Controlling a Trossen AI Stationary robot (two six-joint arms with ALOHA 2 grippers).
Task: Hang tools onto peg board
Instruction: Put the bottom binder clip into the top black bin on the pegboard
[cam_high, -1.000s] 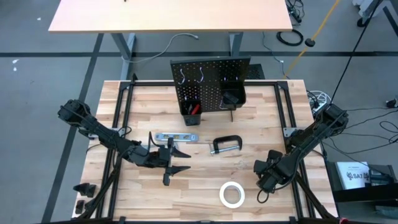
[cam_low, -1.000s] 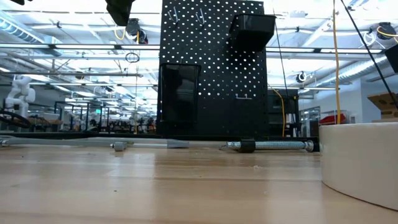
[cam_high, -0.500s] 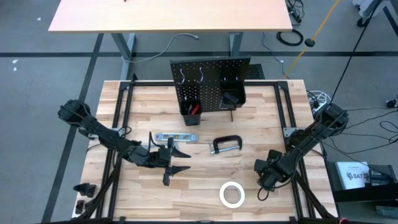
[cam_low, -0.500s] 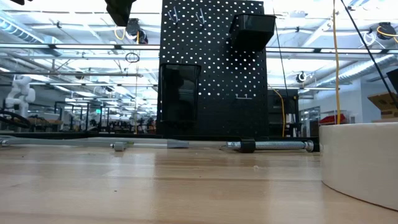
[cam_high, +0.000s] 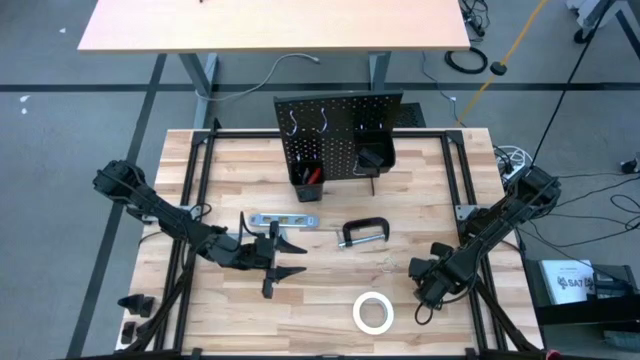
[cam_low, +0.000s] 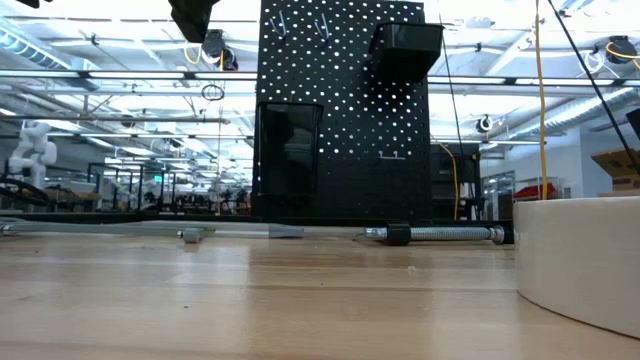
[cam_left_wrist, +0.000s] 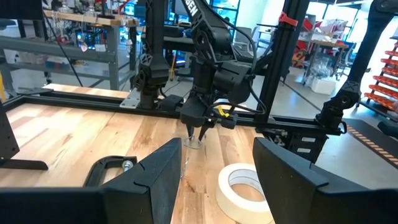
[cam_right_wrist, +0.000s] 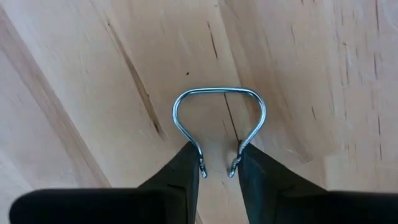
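The black peg board (cam_high: 340, 135) stands upright at the table's far middle, with two silver hooks and two black bins on it. On the table lie a silver level (cam_high: 282, 220), a black C-clamp (cam_high: 362, 233) and a white tape roll (cam_high: 373, 313). A small silver wire hook (cam_right_wrist: 219, 118) lies flat on the wood near the right edge. My right gripper (cam_right_wrist: 217, 168) points down over it, closed on its open end. My left gripper (cam_high: 290, 258) hovers level and open at the left middle, with nothing between its fingers. My right gripper pinches the wire hook's two free legs (cam_right_wrist: 200, 158) between its two fingers, one finger outside each leg. The fingers come from above, pointing down. The hook lies flat on the table, its rounded bend (cam_right_wrist: 217, 92) pointing away from the fingers.
A black frame (cam_high: 200, 160) runs around the tabletop. The tape roll (cam_low: 580, 260) fills the low view's right side, close to the camera. A small silver wire hook lies between the C-clamp and the tape roll.
My right gripper has sunk a little toward the table near the right edge. My left arm and the tools on the table have kept still.
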